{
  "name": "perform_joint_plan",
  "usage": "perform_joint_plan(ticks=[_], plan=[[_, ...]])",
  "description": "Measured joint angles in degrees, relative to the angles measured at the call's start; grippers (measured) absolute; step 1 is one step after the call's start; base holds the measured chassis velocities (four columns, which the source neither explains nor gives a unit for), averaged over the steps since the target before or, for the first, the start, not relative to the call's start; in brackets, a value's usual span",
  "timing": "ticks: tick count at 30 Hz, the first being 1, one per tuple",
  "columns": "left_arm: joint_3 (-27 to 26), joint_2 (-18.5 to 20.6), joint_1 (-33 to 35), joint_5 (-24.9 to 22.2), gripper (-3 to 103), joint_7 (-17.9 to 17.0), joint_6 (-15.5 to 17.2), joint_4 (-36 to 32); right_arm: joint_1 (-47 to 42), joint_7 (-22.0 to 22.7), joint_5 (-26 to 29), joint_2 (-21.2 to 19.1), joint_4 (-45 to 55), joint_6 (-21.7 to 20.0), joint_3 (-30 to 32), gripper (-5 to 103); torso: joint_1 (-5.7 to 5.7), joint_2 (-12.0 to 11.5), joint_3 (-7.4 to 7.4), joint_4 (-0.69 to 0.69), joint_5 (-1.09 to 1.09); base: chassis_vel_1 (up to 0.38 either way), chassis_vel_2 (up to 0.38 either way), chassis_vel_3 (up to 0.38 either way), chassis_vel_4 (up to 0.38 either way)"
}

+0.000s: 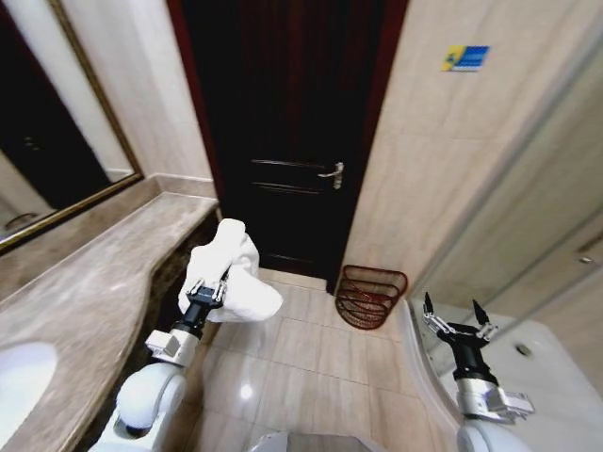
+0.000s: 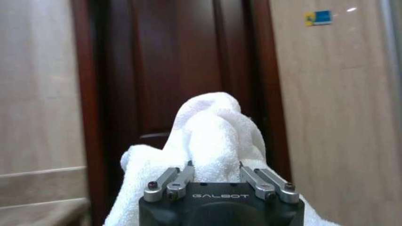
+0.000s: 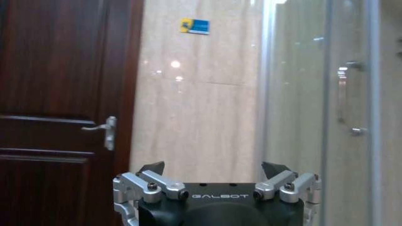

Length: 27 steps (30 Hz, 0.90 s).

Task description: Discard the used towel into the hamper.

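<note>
glossy beige tiled floor (image 1: pixel 311 367) runs ahead of both raised arms. the dark red wire hamper (image 1: pixel 370 296) stands directly on it, against the wall by the door, ahead of the right gripper (image 1: pixel 454 312) and slightly to its left.

- A dark wooden door (image 1: pixel 287 132) stands ahead of me, its silver handle (image 1: pixel 333 173) on its right side.
- A marble counter (image 1: pixel 89 282) runs along my left, with a white sink (image 1: pixel 19 381) set in it.
- A framed mirror (image 1: pixel 47 113) hangs above the counter.
- A blue and yellow sticker (image 1: pixel 464 57) sits high on the beige tiled wall (image 1: pixel 424 169).
- A glass shower door (image 3: pixel 339 108) stands to my right.
- The floor (image 1: pixel 301 367) is glossy beige tile.
</note>
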Motion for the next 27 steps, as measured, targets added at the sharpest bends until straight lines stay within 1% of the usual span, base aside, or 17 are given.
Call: perform_joint_plan(ticks=[5,10,13,15,18,19,21,23,26,27], plan=[[0.17,-0.24,0.34,0.21,23,0.09,-0.06,0.09,0.04,0.03,0.23,-0.18,-0.05,0.02,0.01,100,-0.24,-0.33,-0.15,0.00,0.00,-0.074,-0.069,-0.053,-0.071],[0.34,-0.58,0.59,0.55,23,0.15,-0.12,0.35,0.06,0.20,0.60,-0.40,-0.34,0.12,0.07,100,-0.75,-1.42,-0.72,0.03,0.00,0.000,0.000,0.000,0.000],[0.61,-0.89,0.78,0.81,23,0.26,-0.61,0.84,-0.02,0.28,0.75,-0.43,-0.59,0.24,0.10,100,-1.37,-2.80,-1.46,0.01,0.00,0.000,0.000,0.000,0.000],[0.64,-0.91,0.79,0.82,23,0.28,-0.65,0.90,-0.02,0.28,0.76,-0.43,-0.59,0.25,0.09,100,-1.43,-2.96,-1.55,0.01,0.00,0.000,0.000,0.000,0.000],[0.67,-1.05,0.69,0.88,23,0.45,-0.92,1.31,0.11,0.38,0.77,-0.37,-0.60,0.25,0.03,100,-2.11,-4.45,-2.35,0.01,0.00,0.000,0.000,0.000,0.000],[0.67,-1.05,0.69,0.88,23,0.45,-0.92,1.31,0.11,0.38,0.77,-0.37,-0.60,0.25,0.03,100,-2.11,-4.45,-2.35,0.01,0.00,0.000,0.000,0.000,0.000],[0.67,-1.17,0.42,0.88,23,0.47,-1.17,1.69,0.29,0.46,0.77,-0.33,-0.54,0.20,0.03,100,-2.55,-5.47,-2.94,0.01,0.00,0.000,0.000,0.000,0.000],[0.67,-1.19,0.39,0.89,23,0.46,-1.19,1.75,0.32,0.48,0.77,-0.32,-0.53,0.19,0.03,100,-2.62,-5.62,-3.03,0.01,0.00,0.000,0.000,0.000,0.000],[0.79,-1.57,0.21,1.05,23,0.47,-1.70,2.39,0.35,0.56,0.79,-0.21,-0.50,0.10,0.02,100,-3.23,-7.00,-3.78,0.01,0.00,0.000,0.000,0.000,0.000],[0.79,-1.57,0.21,1.05,23,0.47,-1.70,2.39,0.35,0.56,0.79,-0.21,-0.50,0.10,0.02,100,-3.23,-7.00,-3.78,0.01,0.00,0.000,0.000,0.000,0.000]])
